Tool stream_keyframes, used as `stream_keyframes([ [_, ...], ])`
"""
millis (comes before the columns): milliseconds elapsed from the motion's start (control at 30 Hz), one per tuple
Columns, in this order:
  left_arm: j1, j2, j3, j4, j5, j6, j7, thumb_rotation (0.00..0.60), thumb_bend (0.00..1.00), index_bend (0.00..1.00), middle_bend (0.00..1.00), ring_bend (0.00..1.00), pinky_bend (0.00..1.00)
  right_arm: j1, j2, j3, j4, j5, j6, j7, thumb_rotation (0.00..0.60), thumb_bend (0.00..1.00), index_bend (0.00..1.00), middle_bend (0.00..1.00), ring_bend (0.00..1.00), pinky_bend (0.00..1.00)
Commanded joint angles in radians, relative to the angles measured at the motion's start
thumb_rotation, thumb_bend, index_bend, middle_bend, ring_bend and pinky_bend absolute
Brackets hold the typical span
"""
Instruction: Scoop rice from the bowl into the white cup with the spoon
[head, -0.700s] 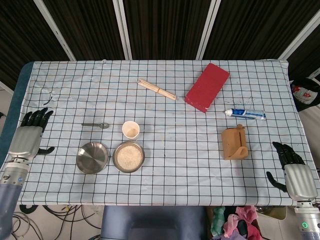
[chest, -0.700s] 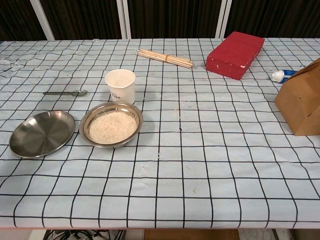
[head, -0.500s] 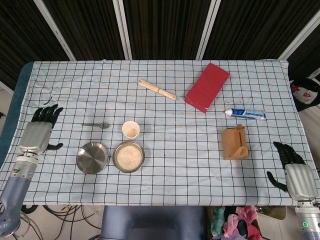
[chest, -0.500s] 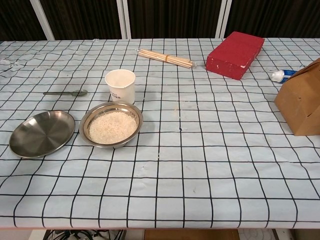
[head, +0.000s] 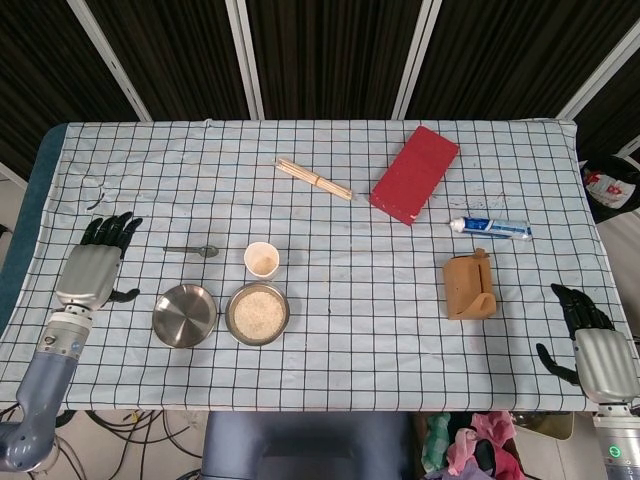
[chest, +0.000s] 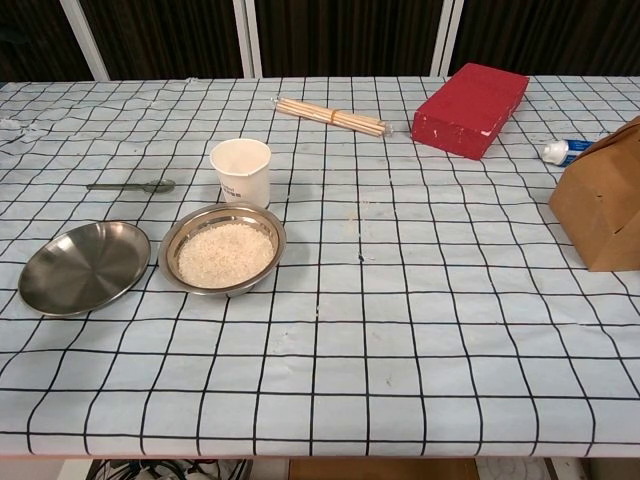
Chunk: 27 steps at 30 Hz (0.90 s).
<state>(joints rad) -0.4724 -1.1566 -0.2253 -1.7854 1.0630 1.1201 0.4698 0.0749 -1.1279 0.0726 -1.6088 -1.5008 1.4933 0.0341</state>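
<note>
A small metal spoon (head: 194, 250) is lying flat on the checked white tablecloth (head: 340, 330), its bowl end pointing toward the white paper cup (head: 262, 260), which is standing upright just beside it. Directly in front of the cup, a round steel bowl filled with white rice (head: 257, 313) is sitting close to the cup, and in the chest view the two are looking almost touching. An empty shallow steel dish (head: 184, 315) is resting just beside the rice bowl, on its left.

The left hand (head: 95, 265) is hovering over the left edge of the table, near the handle end of the spoon but not touching it; its dark fingers (head: 112, 229) are spread apart and holding nothing. The right hand (head: 590, 340) is staying at the right front corner, well apart from everything, with fingers also apart and empty.

Farther back, a bundle of thin wooden sticks (head: 313, 179) is lying beside a flat red rectangular box (head: 414, 174). A white and blue tube (head: 490, 227) is lying near a brown cardboard carton (head: 469, 286) on the right side.
</note>
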Motion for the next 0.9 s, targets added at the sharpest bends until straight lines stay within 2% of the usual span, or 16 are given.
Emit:
stream_keyframes([
  [33,-0.009,-0.004,0.000,-0.002,-0.017,-0.002,0.011,0.600,0.02,0.00,0.00,0.00,0.00,0.001,0.000,0.000,-0.002,0.002,-0.003,-0.001,0.600,0.27,0.08,0.09,0.08,0.22],
  [400,-0.073,-0.036,-0.012,0.021,-0.132,-0.024,0.086,0.600,0.03,0.00,0.00,0.00,0.00,0.006,0.003,0.002,-0.013,0.020,-0.026,0.011,0.600,0.27,0.08,0.09,0.08,0.22],
  [467,-0.087,-0.046,-0.015,0.033,-0.155,-0.029,0.102,0.600,0.04,0.00,0.01,0.01,0.03,0.006,0.005,0.002,-0.015,0.024,-0.030,0.013,0.600,0.27,0.08,0.09,0.08,0.22],
  [533,-0.105,-0.060,-0.018,0.054,-0.182,-0.030,0.125,0.600,0.05,0.00,0.11,0.12,0.16,0.006,0.008,0.003,-0.020,0.029,-0.032,0.020,0.600,0.27,0.08,0.09,0.08,0.22],
  [633,-0.129,-0.080,-0.021,0.088,-0.212,-0.033,0.154,0.600,0.09,0.00,0.46,0.47,0.54,0.007,0.011,0.003,-0.024,0.035,-0.039,0.026,0.600,0.27,0.08,0.10,0.08,0.22],
  [700,-0.151,-0.095,-0.025,0.115,-0.244,-0.047,0.173,0.600,0.11,0.03,0.61,0.60,0.68,0.007,0.012,0.003,-0.027,0.036,-0.042,0.028,0.600,0.27,0.08,0.10,0.08,0.22],
  [800,-0.184,-0.115,-0.026,0.159,-0.279,-0.066,0.207,0.600,0.15,0.15,0.80,0.76,0.81,0.007,0.015,0.001,-0.030,0.037,-0.046,0.028,0.600,0.27,0.08,0.11,0.08,0.22],
  [900,-0.213,-0.136,-0.022,0.204,-0.316,-0.087,0.238,0.600,0.18,0.24,0.91,0.86,0.89,0.007,0.017,0.001,-0.034,0.041,-0.050,0.028,0.600,0.28,0.08,0.11,0.08,0.22],
])
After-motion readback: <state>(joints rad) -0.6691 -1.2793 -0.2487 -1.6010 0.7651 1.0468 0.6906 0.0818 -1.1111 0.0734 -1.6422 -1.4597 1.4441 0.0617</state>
